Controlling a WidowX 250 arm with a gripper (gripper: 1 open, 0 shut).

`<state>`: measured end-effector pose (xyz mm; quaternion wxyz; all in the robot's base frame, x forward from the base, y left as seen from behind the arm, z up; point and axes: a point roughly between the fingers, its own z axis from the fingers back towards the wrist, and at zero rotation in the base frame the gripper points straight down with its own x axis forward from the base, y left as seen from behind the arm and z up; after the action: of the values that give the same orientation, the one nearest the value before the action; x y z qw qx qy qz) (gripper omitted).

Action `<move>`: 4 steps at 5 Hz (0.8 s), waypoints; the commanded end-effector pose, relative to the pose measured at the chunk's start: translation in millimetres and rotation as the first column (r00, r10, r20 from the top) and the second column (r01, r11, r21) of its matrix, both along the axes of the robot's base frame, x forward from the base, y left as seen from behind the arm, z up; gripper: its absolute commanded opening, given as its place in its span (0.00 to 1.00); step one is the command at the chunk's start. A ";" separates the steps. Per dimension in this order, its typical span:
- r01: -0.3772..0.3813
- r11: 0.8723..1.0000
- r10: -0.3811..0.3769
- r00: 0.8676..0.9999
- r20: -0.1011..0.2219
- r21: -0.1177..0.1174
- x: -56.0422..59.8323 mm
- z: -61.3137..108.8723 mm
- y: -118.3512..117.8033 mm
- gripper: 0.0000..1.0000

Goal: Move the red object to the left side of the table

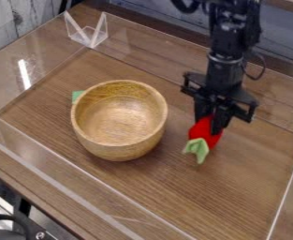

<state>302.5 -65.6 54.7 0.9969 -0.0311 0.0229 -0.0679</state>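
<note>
Camera | toy strawberry [204, 133]: red, green-leaved | hand [216, 109] around it, opening unclear

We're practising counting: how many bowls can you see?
1 bowl, on the table, beside the strawberry. No other bowl shows, though the arm hides part of the table.

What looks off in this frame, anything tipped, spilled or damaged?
Nothing stands out. The bowl sits upright, with no spill or damage visible. The strawberry lies on the tabletop to its right in view, partly hidden by the tool, so its covered side can't be checked.
</note>
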 end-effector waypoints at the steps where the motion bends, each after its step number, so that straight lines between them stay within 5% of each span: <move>1: -0.038 0.999 0.039 0.994 0.101 -0.014 5.9 51.5 11.0 0.00; 2: -0.099 0.995 0.101 0.986 0.135 -0.018 8.1 83.2 36.4 0.00; 4: -0.169 0.985 0.172 0.972 0.158 -0.029 9.3 93.5 75.9 0.00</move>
<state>303.8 8.2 118.6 0.9990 -0.0371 -0.0106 0.0208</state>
